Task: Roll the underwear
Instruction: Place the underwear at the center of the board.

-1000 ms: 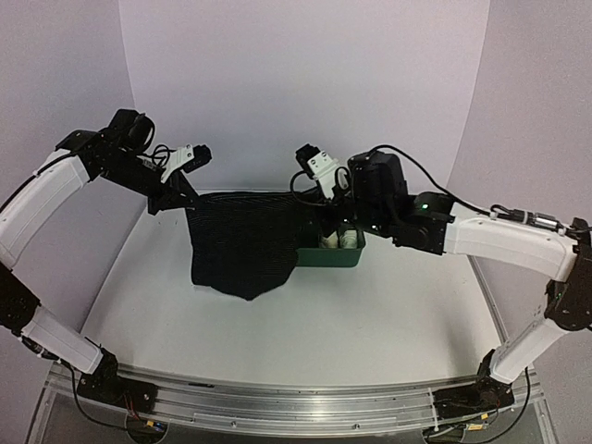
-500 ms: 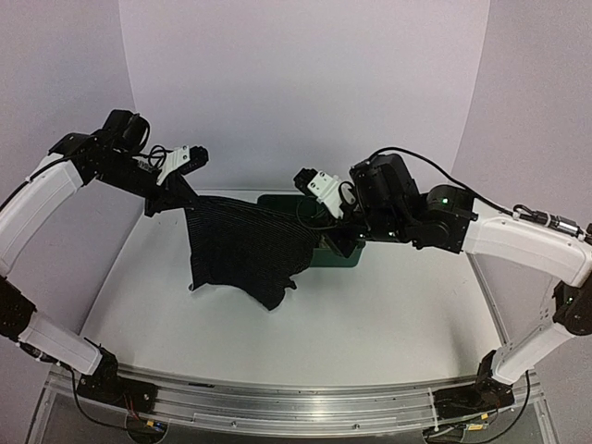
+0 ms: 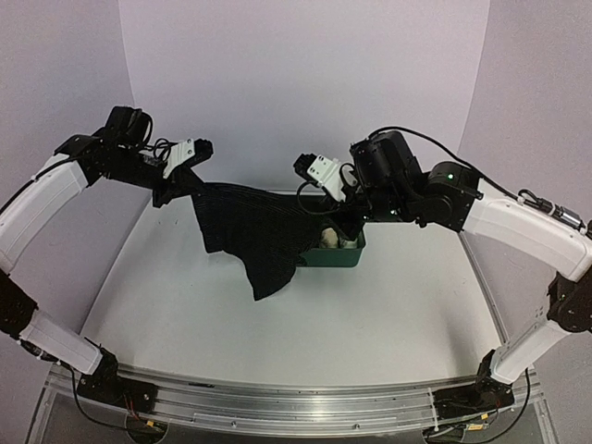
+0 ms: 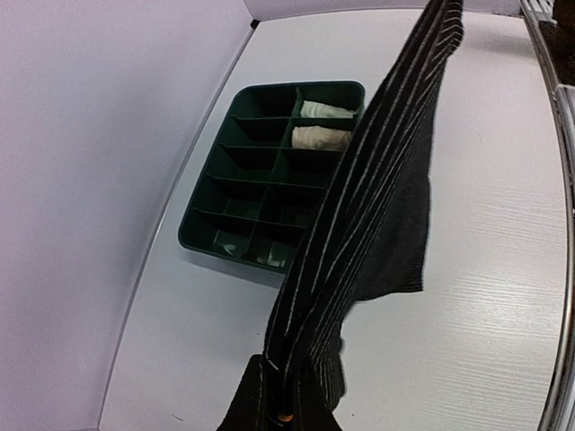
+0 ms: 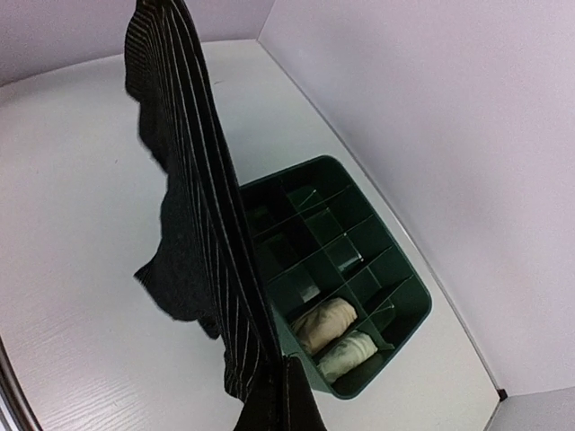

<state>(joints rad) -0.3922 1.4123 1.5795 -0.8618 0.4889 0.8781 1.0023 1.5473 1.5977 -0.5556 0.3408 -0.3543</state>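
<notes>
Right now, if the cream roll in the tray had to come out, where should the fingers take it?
Probably across its middle, from straight above. The cream roll lies on its side in its own compartment of the tray, next to the pale roll; divider walls close off its sides, leaving only the top open.

I see soft, even, bright light in all views, with a pale violet tint. Below the left claw (image 3: 190,180) the desk (image 3: 388,314) carries only a faint shadow. In the wrist views, straight edges bend near the borders.
</notes>
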